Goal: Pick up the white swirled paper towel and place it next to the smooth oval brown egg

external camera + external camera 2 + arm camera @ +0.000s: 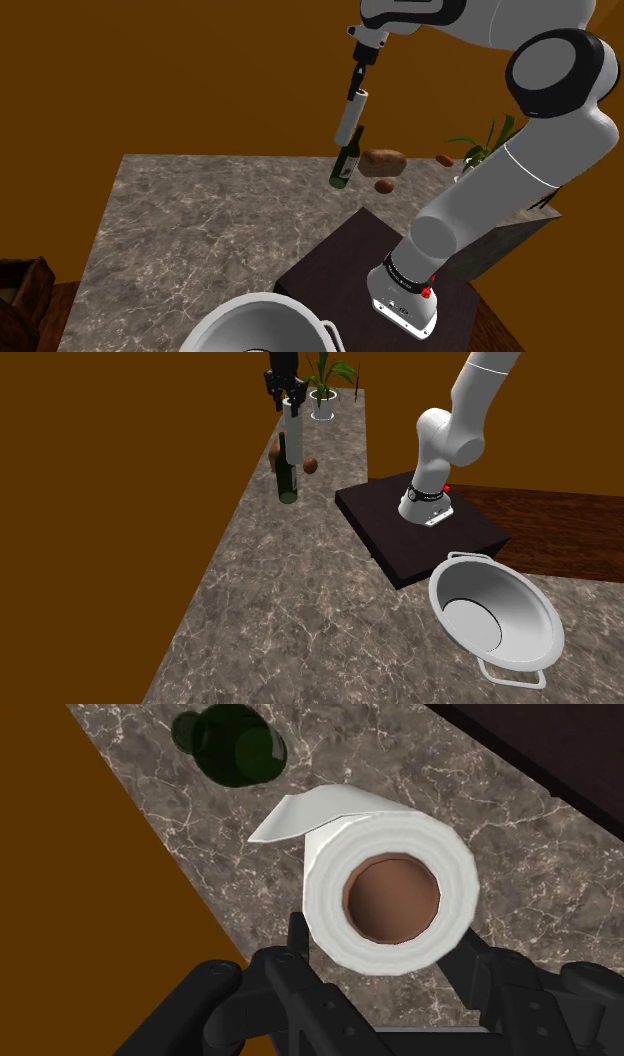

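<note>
We see the gripper (pixel 361 78) clamped on the top end of the white paper towel roll (pixel 350 118), which hangs upright, clear of the marbled worktop (pixel 200 220), near a green bottle (pixel 345 165) and the brown egg (pixel 384 186).

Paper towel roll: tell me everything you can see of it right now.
The paper towel roll is white, with a brown core tube and a loose sheet flap lifting off its side. The gripper clasps its upper end; it hangs upright in the air over the marbled table, near a dark green bottle.
</note>
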